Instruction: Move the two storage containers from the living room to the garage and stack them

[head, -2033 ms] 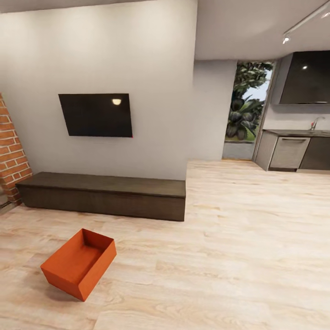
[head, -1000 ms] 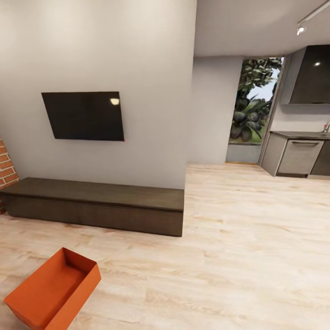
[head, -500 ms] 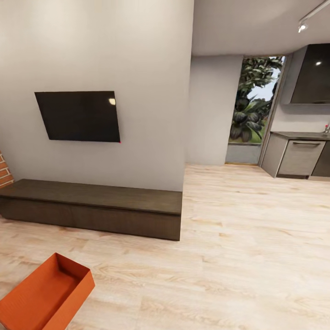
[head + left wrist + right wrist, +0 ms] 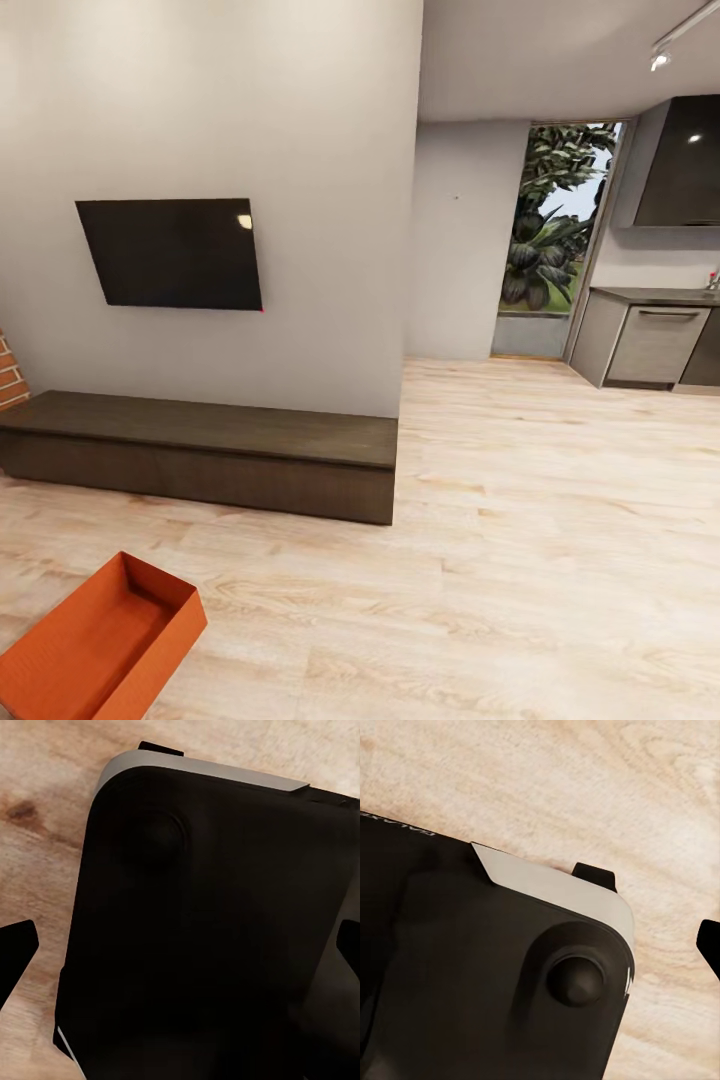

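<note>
One orange-red storage container lies on the light wood-plank floor of the living room, at the head view's lower left corner, its open top up and its near end cut off by the picture's edge. The second container is out of view. In the left wrist view my left gripper is open, its dark fingertips far apart over my black base. My right gripper is open too, one fingertip at the picture's edge above the planks.
A long dark wooden cabinet runs along the grey wall under a black TV. A brick edge shows at far left. To the right the planks run past a glass door to kitchen units.
The camera has moved over the two seconds, so the container has slid to the view's lower left and the cabinet looks nearer. Nothing differs over the last half second.
</note>
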You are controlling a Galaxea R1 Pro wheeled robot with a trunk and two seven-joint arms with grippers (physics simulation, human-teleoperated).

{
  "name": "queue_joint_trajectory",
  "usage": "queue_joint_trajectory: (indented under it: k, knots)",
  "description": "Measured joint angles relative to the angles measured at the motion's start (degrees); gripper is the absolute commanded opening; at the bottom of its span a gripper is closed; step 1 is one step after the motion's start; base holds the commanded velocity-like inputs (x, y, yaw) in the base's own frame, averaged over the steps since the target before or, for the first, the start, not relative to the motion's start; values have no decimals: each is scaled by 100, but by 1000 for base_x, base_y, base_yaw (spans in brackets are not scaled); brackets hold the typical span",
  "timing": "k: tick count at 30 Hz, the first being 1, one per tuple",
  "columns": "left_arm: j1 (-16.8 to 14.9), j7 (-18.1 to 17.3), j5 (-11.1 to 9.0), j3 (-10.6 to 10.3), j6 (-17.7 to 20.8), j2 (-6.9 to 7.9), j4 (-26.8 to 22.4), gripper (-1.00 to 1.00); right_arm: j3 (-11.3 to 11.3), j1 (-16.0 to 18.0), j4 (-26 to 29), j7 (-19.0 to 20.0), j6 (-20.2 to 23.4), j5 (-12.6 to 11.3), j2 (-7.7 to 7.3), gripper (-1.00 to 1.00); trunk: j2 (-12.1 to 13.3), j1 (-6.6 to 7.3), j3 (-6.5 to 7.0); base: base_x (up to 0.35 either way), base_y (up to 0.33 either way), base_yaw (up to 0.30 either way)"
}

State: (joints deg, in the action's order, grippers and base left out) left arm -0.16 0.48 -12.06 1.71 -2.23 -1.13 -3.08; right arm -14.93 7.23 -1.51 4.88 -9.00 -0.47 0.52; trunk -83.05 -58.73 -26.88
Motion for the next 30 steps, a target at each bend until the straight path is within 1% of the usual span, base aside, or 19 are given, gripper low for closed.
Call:
queue_joint_trajectory:
  k: [7,12,20,30]
  knots:
    - [0,0,0,0,0,-4,0,100,0,0,0,0,0,0,-1,100,0,0,0,4,0,0]
    - [0,0,0,0,0,-8,0,100,0,0,0,0,0,0,-4,100,0,2,0,109,0,0]
    - [0,8,-5,0,1,-16,0,100,-2,0,0,0,0,0,-2,100,0,3,0,297,-6,0]
    - [0,8,-11,0,0,-2,1,100,-33,0,7,-1,-2,16,-6,100,0,3,0,289,-85,0]
